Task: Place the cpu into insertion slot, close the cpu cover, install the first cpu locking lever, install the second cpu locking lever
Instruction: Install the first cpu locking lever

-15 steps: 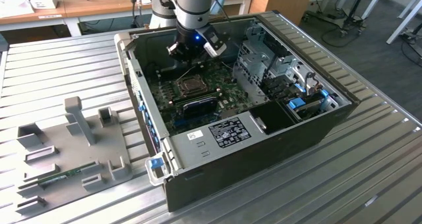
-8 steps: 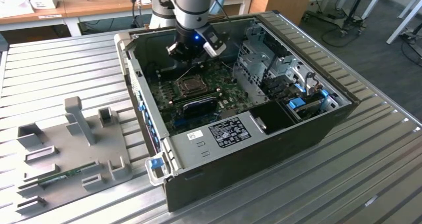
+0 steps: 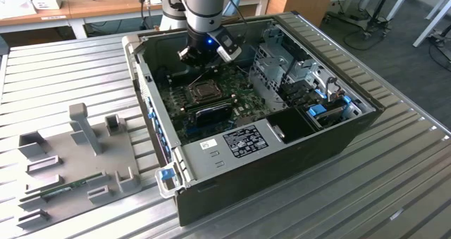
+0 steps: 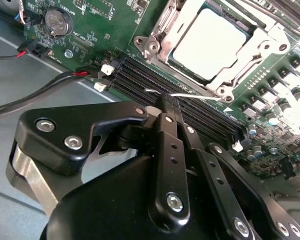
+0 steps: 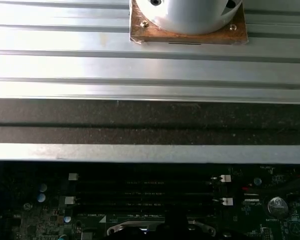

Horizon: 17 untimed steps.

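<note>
one cpu (image 4: 205, 42) in insertion slot (image 4: 150, 46)

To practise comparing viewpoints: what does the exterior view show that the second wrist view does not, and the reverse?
Exterior view: the whole open computer case, the slatted table and a grey fixture tray. Second wrist view: the coin battery and the cpu cover framing the cpu. Both: the cpu seated on the green board, with the tool over it.

cpu cover (image 4: 262, 47) cropped by edge, pincer (image 4: 168, 100) base cropped
</note>
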### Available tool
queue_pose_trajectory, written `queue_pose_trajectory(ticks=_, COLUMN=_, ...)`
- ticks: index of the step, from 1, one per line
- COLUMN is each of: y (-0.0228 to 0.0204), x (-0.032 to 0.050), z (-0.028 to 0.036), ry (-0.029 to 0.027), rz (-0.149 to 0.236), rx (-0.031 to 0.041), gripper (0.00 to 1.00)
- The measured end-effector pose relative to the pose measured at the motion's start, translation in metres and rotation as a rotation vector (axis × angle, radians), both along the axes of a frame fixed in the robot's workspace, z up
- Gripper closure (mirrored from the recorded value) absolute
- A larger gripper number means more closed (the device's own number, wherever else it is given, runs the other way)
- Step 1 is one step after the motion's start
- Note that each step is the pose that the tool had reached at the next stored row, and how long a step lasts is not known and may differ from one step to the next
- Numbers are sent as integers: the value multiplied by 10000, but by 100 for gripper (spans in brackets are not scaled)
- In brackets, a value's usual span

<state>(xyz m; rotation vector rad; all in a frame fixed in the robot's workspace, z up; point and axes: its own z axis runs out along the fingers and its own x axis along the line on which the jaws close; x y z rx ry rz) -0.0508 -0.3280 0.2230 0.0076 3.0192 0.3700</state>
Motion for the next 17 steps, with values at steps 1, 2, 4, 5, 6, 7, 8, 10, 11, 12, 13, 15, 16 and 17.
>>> queue_pose_trajectory(ticks=1, y=-3, x=0, z=-6, ry=-27, rz=1, rx=1, gripper=89)
queue_pose_trajectory(ticks=2, y=-6, x=0, z=-12, ry=-52, rz=1, rx=2, gripper=89)
queue_pose_trajectory(ticks=4, y=-17, x=-2, z=-25, ry=-97, rz=-1, rx=5, gripper=89)
queue_pose_trajectory(ticks=5, y=-23, x=-2, z=-32, ry=-117, rz=-1, rx=12, gripper=89)
queue_pose_trajectory(ticks=6, y=-27, x=-2, z=-38, ry=-131, rz=0, rx=22, gripper=89)
queue_pose_trajectory(ticks=7, y=-28, x=-2, z=-41, ry=-134, rz=-1, rx=30, gripper=89)
queue_pose_trajectory(ticks=8, y=-28, x=-2, z=-40, ry=-134, rz=-2, rx=30, gripper=89)
queue_pose_trajectory(ticks=10, y=-29, x=-2, z=-40, ry=-133, rz=-1, rx=31, gripper=89)
queue_pose_trajectory(ticks=11, y=-30, x=-2, z=-39, ry=-132, rz=1, rx=79, gripper=89)
queue_pose_trajectory(ticks=12, y=-32, x=-2, z=-39, ry=-135, rz=0, rx=243, gripper=89)
queue_pose_trajectory(ticks=13, y=-33, x=-2, z=-40, ry=-138, rz=-3, rx=411, gripper=89)
queue_pose_trajectory(ticks=15, y=-42, x=-2, z=-40, ry=-137, rz=-4, rx=623, gripper=89)
queue_pose_trajectory(ticks=16, y=-49, x=-2, z=-40, ry=-137, rz=-5, rx=662, gripper=89)
queue_pose_trajectory(ticks=17, y=-57, x=-2, z=-40, ry=-137, rz=-5, rx=676, gripper=89)
